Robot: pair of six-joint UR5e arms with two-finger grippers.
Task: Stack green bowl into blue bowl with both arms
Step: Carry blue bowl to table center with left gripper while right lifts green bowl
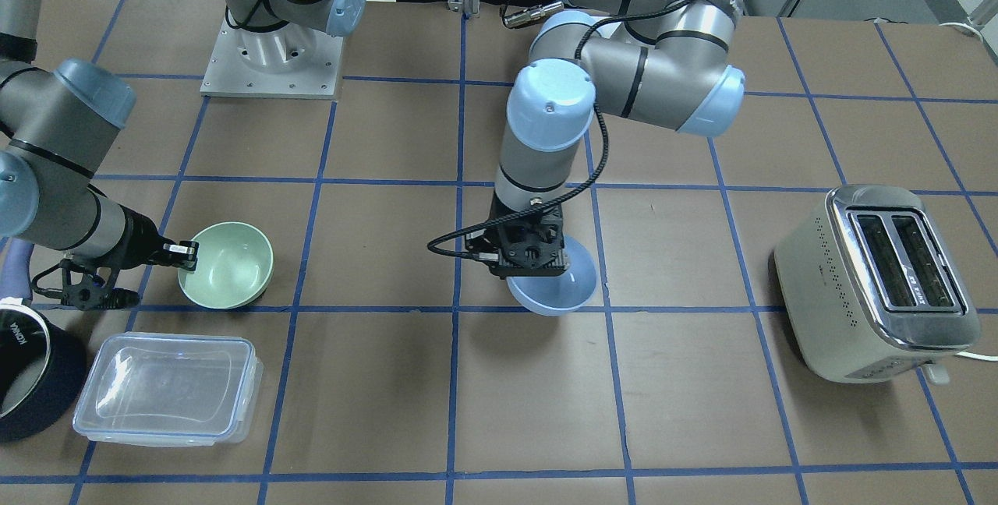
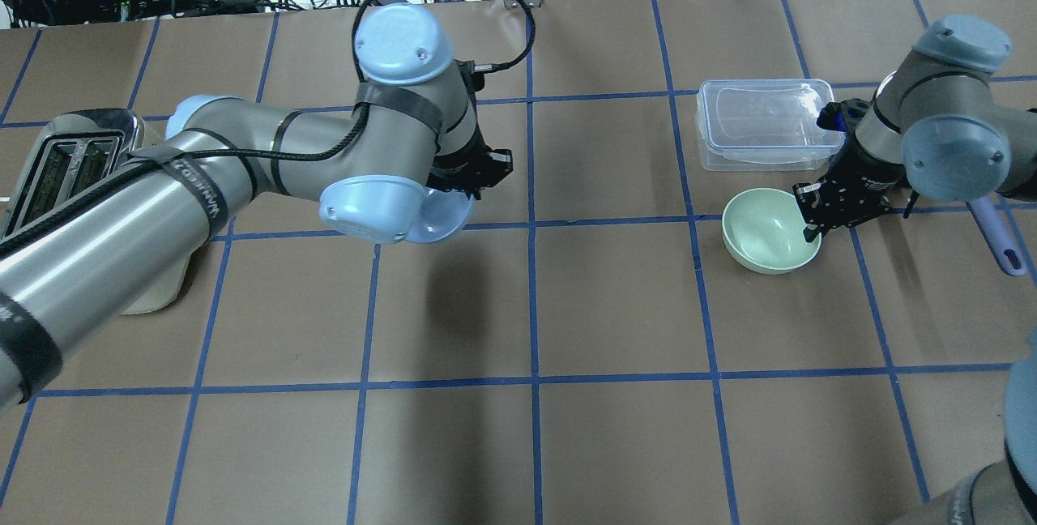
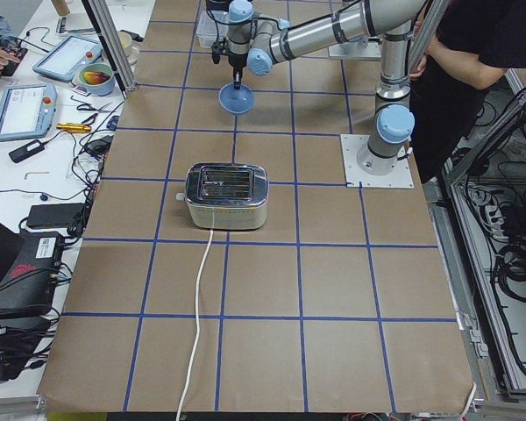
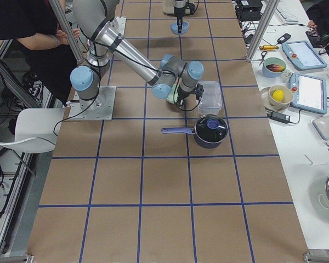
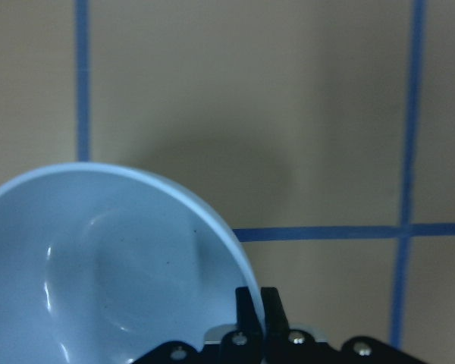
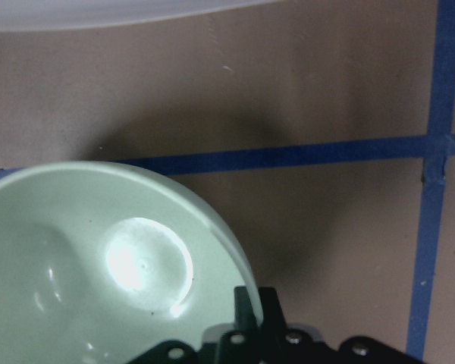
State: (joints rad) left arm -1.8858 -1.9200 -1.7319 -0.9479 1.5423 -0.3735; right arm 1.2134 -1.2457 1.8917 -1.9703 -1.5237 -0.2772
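Each wrist camera shows what the wider views blur, jaws pressed onto a bowl's rim, one inside and one outside: the left gripper (image 5: 258, 299) pinches the blue bowl (image 5: 98, 280), the right gripper (image 6: 258, 297) the green bowl (image 6: 98, 265). The overhead view hides most of the blue bowl behind the left arm (image 2: 243, 160); the front-facing view shows it tilted under the gripper near the middle of the table (image 1: 499, 411), well apart from the green bowl. A clear lidded container (image 1: 168, 388) lies just beside the green bowl, a dark saucepan (image 1: 31, 380) nearby, a toaster (image 1: 877, 283) far off on the left arm's side
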